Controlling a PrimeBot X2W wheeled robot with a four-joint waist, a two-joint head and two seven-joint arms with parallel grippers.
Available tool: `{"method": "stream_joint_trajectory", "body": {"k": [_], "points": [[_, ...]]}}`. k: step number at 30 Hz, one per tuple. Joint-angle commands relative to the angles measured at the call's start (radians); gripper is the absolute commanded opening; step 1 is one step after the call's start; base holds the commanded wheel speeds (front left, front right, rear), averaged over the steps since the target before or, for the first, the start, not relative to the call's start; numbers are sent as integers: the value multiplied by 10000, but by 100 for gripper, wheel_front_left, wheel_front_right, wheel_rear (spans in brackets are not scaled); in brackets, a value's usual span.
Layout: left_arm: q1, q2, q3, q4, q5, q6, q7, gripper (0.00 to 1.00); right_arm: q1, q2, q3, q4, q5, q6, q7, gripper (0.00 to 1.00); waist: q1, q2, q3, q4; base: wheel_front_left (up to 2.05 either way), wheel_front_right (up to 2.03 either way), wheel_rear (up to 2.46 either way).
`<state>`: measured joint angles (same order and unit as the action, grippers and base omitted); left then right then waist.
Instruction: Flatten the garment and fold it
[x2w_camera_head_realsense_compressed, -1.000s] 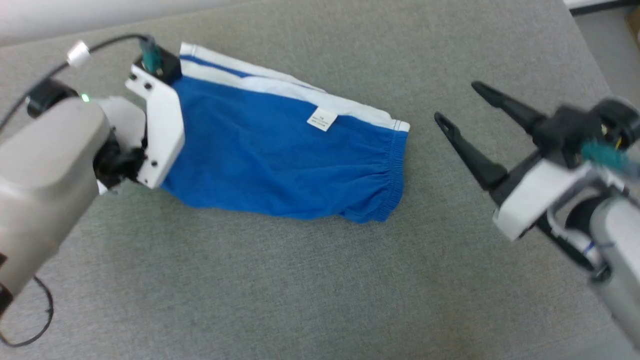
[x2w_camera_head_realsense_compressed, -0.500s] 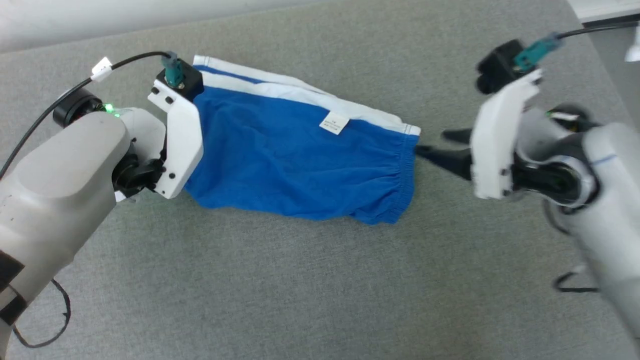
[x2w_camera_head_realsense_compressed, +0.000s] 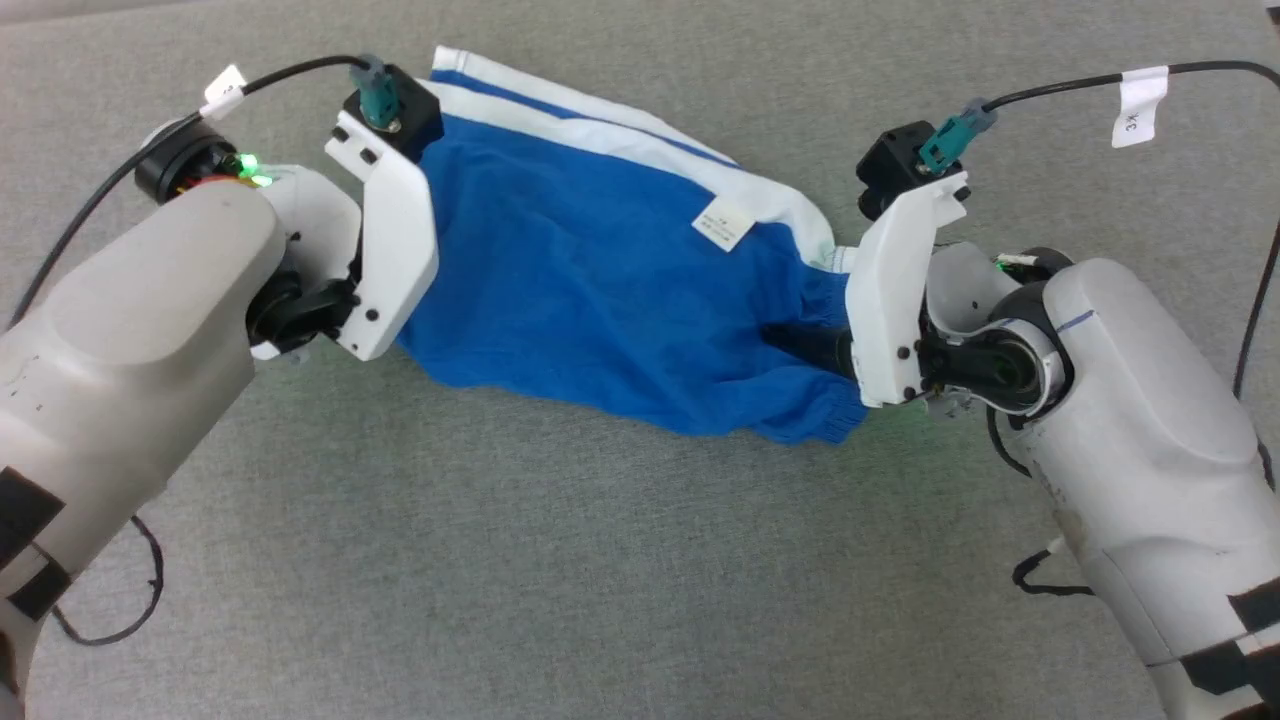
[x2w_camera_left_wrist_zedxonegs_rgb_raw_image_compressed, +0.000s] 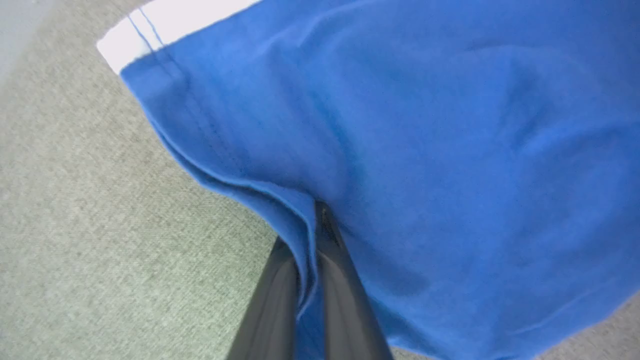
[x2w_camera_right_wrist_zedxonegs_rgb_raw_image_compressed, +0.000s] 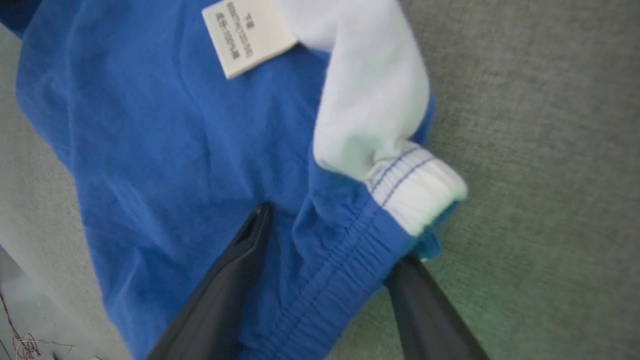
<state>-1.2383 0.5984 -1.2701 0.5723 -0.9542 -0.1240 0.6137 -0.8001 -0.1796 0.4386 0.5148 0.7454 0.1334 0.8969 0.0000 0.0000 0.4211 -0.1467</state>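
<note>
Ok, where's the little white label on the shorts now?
In the head view the label lies right of centre on the garment, beside its white stripe, near the right gripper.

Grey woven surface (x2w_camera_head_realsense_compressed: 600, 560) lies under and around both claws. Bare weave shows left of the left claw (x2w_camera_left_wrist_zedxonegs_rgb_raw_image_compressed: 305, 235) and right of the right claw (x2w_camera_right_wrist_zedxonegs_rgb_raw_image_compressed: 332, 235). Far lower left of the right claw is a pale strip (x2w_camera_right_wrist_zedxonegs_rgb_raw_image_compressed: 50, 325) with thin tangled wires (x2w_camera_right_wrist_zedxonegs_rgb_raw_image_compressed: 22, 345).

Blue shorts (x2w_camera_head_realsense_compressed: 590, 290), lying on grey surface (x2w_camera_head_realsense_compressed: 600, 560)
</note>
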Motion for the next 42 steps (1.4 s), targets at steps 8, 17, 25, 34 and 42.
{"method": "stream_joint_trajectory", "body": {"k": [8, 17, 25, 34, 42], "points": [[375, 41, -102, 295, -165, -67, -580, 0, 397, -451, 356, -460, 585, -27, -726, 0, 0, 0, -428, 84, 0, 0, 0], [1343, 597, -102, -888, 16, -67, -1743, 0, 1083, -1871, 883, -2261, 1593, -27, -1683, 0, 0, 0, -1715, 452, 0, 0, 0], [2592, 1330, -102, -2449, 267, -67, -2289, 0, 2594, -3228, 1015, -3678, 2612, -27, -1722, 0, 0, 0, -2664, 1097, 0, 0, 0], [4187, 1456, -102, -3021, 92, 43, -3005, 0, 3689, -4045, 1406, -4163, 2618, -27, -1478, 0, 0, 0, -2907, 1609, 0, 0, 0], [4949, 713, -89, -2108, -144, 125, -3483, 0, 3583, -3960, 1903, -2905, 1932, -27, -1665, 0, 0, 0, -2452, 1785, 0, 0, 0]]}}
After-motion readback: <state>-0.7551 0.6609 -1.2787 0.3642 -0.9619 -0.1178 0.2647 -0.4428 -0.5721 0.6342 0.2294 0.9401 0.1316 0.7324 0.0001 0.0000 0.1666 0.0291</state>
